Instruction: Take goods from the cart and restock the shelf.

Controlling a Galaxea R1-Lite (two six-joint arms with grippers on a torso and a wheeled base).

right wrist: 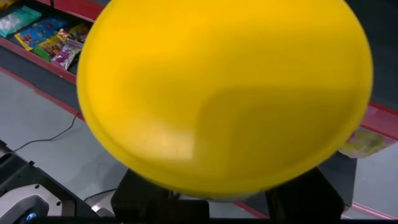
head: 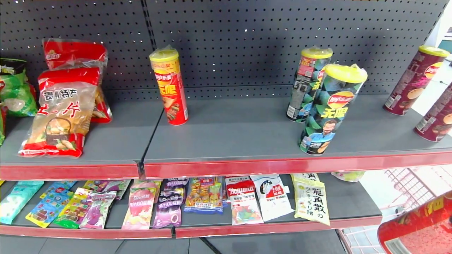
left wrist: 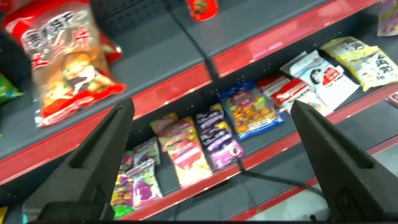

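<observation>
A red chip can [head: 420, 229] with a yellow lid [right wrist: 224, 93] sits low at the right, in front of and below the shelf. My right gripper [right wrist: 224, 200] is shut on it, with dark fingers [right wrist: 144, 194] showing on either side under the lid. On the upper shelf board [head: 240, 130] a matching red can [head: 169, 88] stands upright near the back. My left gripper [left wrist: 212, 107] is open and holds nothing. It faces the shelves at about the height of the red shelf edge [left wrist: 261, 46].
Two green chip cans [head: 330, 109] and two maroon cans [head: 415, 81] stand on the right of the upper shelf, red snack bags [head: 63, 113] on its left. Candy packets [head: 169, 206] line the lower shelf. A pink wire cart [head: 406, 190] is at the lower right.
</observation>
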